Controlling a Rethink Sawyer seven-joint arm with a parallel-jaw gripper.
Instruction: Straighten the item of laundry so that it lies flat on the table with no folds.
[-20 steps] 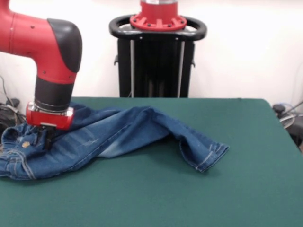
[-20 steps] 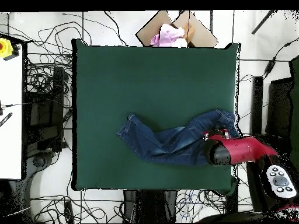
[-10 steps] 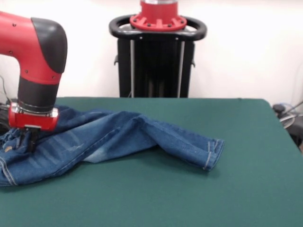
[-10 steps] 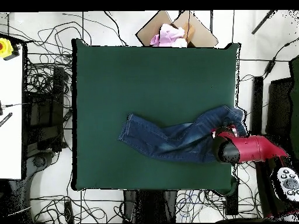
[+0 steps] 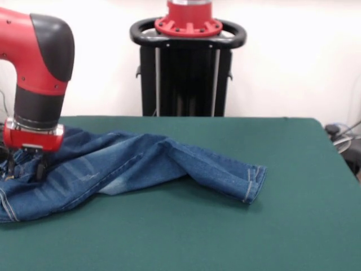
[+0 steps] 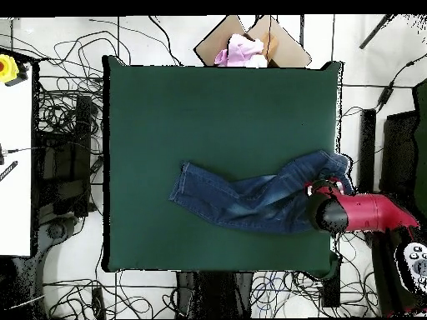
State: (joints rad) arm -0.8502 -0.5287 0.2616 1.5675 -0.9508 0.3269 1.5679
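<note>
The jeans [image 5: 124, 166] lie stretched across the desk [image 5: 225, 226], waist end at the front view's left edge and one hem [image 5: 252, 183] toward the middle. The legs overlap, one crossing over the other, with creases along the cloth, so they are not flat. In the overhead view the jeans [image 6: 250, 200] run from mid-desk to the right edge of the desk [image 6: 167, 108], the waist reaching that edge. The end effector [image 5: 35, 166] sits on the waist end, its tips pressed into the denim; it is open, not pinching the cloth. The red arm [image 6: 367, 212] reaches in from the right. Beyond the far edge stands a cardboard box [image 6: 250, 42] with pink cloth in it.
</note>
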